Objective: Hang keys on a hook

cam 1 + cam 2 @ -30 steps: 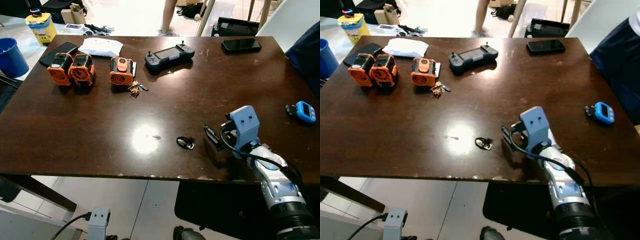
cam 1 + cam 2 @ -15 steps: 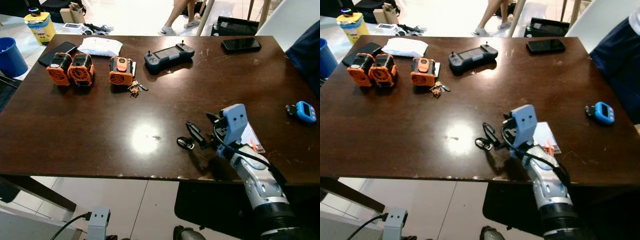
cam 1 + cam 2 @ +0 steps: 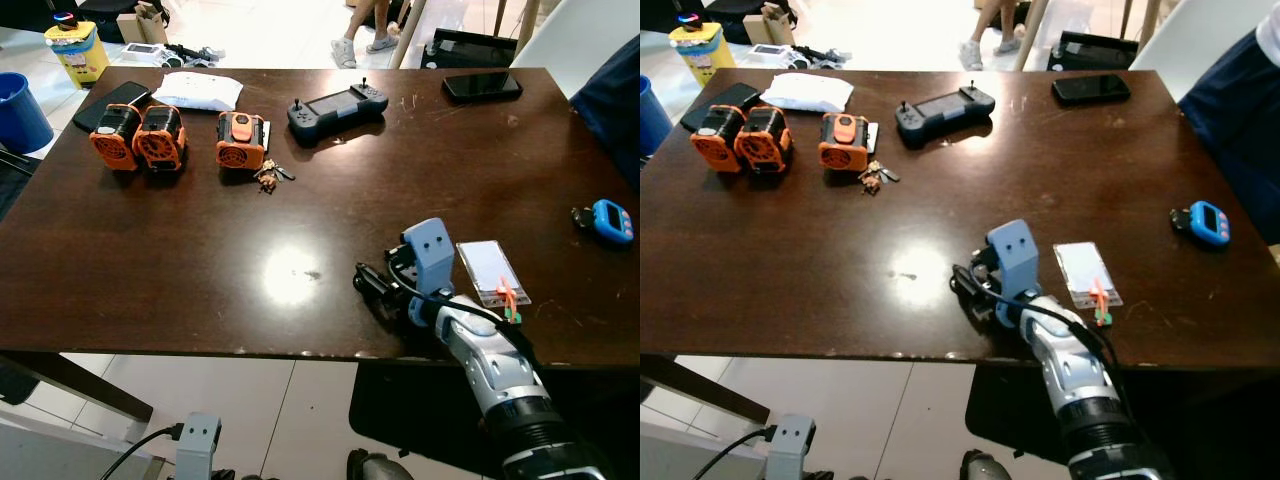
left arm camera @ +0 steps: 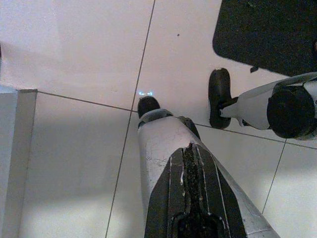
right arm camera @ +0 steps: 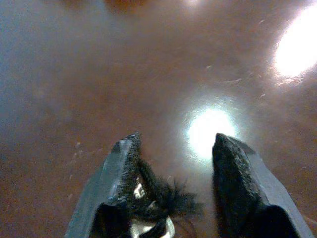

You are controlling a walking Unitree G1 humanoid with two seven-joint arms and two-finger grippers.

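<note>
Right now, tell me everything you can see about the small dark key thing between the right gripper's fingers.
The keys look like a small dark bundle: a frayed black cord or strap and a pale metal bit beneath it. It lies low on the glossy brown table, between the open fingers of the right gripper, pressed against one finger and apart from the other. Finer detail is blurred.

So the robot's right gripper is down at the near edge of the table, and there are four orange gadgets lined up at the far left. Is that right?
Not quite: the left eye view shows three orange gadgets, not four. The rest holds: the right gripper is low at the table's near edge.
</note>
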